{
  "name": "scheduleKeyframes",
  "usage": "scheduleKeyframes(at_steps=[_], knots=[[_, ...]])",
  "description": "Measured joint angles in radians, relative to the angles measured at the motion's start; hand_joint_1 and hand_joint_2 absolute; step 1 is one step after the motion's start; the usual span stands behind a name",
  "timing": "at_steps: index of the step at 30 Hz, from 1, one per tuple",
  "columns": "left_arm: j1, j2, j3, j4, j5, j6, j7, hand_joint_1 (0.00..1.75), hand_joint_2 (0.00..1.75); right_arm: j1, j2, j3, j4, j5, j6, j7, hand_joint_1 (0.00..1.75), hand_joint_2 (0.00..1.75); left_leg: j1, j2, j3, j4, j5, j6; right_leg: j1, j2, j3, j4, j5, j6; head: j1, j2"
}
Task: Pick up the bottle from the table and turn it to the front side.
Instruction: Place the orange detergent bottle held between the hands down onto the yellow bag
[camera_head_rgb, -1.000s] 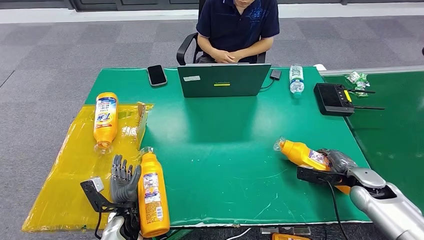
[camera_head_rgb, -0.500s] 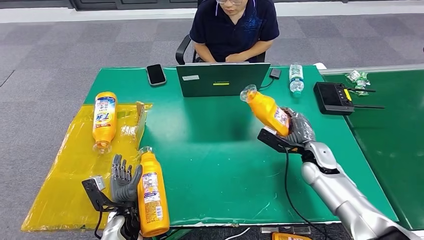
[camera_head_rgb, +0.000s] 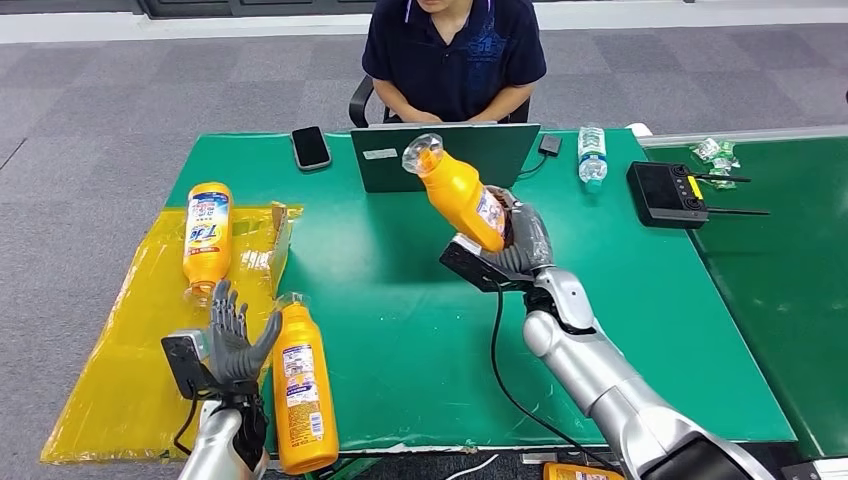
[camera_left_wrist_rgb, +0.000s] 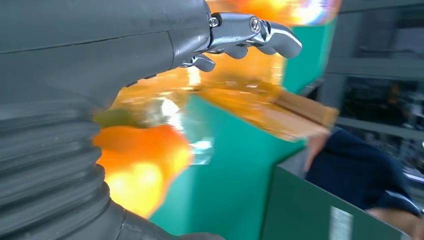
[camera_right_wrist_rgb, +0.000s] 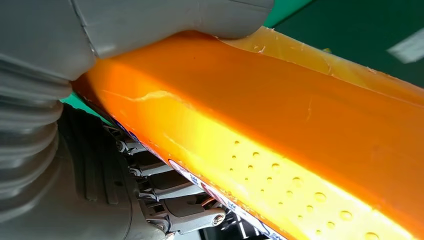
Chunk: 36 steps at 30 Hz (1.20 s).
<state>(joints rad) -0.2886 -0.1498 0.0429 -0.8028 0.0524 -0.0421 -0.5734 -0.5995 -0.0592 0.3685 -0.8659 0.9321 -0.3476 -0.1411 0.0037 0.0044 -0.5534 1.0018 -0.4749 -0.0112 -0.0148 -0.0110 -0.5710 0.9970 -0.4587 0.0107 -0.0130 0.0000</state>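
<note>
Green table (camera_head_rgb: 400, 330) centre bare, open room there; laptop (camera_head_rgb: 445, 157) at far edge. Right hand (camera_head_rgb: 520, 240) grips bottle (camera_head_rgb: 458, 190) tilted above table, cap toward laptop. Left hand (camera_head_rgb: 232, 340) fingers spread, holding nothing, beside second bottle (camera_head_rgb: 300, 390) at near edge.

— Where is your right arm?

— My right arm (camera_head_rgb: 590, 370) reaches forward and up from the lower right, over the middle of the table (camera_head_rgb: 400, 300). My right hand (camera_head_rgb: 520, 245) is raised clear of the surface, fingers (camera_right_wrist_rgb: 170, 200) wrapped round the body of the bottle (camera_head_rgb: 460, 195) and thumb pressed on its other side; the bottle is tilted, cap end up and away from me.

— And your left?

— My left arm (camera_head_rgb: 215, 450) comes up low at the near left edge. My left hand (camera_head_rgb: 235, 340) points forward, about level, with fingers (camera_head_rgb: 225, 305) spread and straight, holding nothing.
</note>
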Motion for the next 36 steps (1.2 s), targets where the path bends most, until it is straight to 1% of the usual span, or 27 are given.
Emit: scheduleKeyframes(at_steps=[3,8,13,17,27,31,36], knots=[[-0.043,0.012,-0.014,-0.017,-0.064,0.000,-0.001,0.00,1.75,-0.016,0.041,0.000,0.006,-0.014,-0.003,-0.029,1.75,1.75,0.000,0.000,0.000,0.000,0.000,0.000,0.000,0.000,-0.001,0.000,0.000,0.000,0.000,0.000],[-0.106,0.020,-0.039,-0.049,-0.149,-0.015,0.000,0.00,1.75,-0.040,0.101,0.000,0.028,-0.055,-0.004,-0.081,1.75,1.75,0.000,0.000,-0.001,0.000,0.001,0.000,0.000,0.000,-0.001,0.000,0.000,0.000,0.000,0.000],[-0.175,0.034,-0.068,-0.047,-0.181,-0.044,-0.044,0.00,1.75,-0.063,0.162,0.000,0.069,-0.102,0.014,-0.136,1.75,1.75,0.000,0.000,-0.001,0.000,0.001,0.000,0.000,0.000,-0.002,0.001,0.001,-0.001,0.000,0.000],[-0.225,0.043,-0.087,-0.039,-0.188,-0.061,-0.053,0.00,1.75,-0.093,0.204,0.000,0.114,-0.132,0.021,-0.163,1.75,1.75,0.000,0.000,-0.001,0.000,0.001,-0.001,0.000,0.000,-0.002,0.001,0.001,-0.001,0.000,0.000],[-0.292,0.048,-0.129,0.000,-0.193,-0.107,-0.067,0.00,1.75,-0.133,0.260,0.000,0.190,-0.194,0.045,-0.211,1.75,1.75,0.000,0.000,-0.002,0.000,0.001,-0.001,0.000,0.000,-0.003,0.001,0.001,-0.001,0.000,0.000],[-0.319,0.046,-0.150,0.027,-0.205,-0.119,-0.070,0.00,1.75,-0.147,0.274,0.000,0.215,-0.214,0.066,-0.222,1.75,1.75,0.000,0.000,-0.002,0.000,0.001,-0.001,0.000,0.000,-0.003,0.001,0.001,-0.001,0.000,0.000],[-0.350,0.039,-0.169,0.060,-0.199,-0.162,-0.070,0.00,1.75,-0.155,0.285,0.000,0.238,-0.229,0.079,-0.225,1.75,1.75,0.000,0.000,-0.002,0.000,0.001,-0.001,0.000,0.000,-0.003,0.001,0.001,-0.001,0.000,0.000]])
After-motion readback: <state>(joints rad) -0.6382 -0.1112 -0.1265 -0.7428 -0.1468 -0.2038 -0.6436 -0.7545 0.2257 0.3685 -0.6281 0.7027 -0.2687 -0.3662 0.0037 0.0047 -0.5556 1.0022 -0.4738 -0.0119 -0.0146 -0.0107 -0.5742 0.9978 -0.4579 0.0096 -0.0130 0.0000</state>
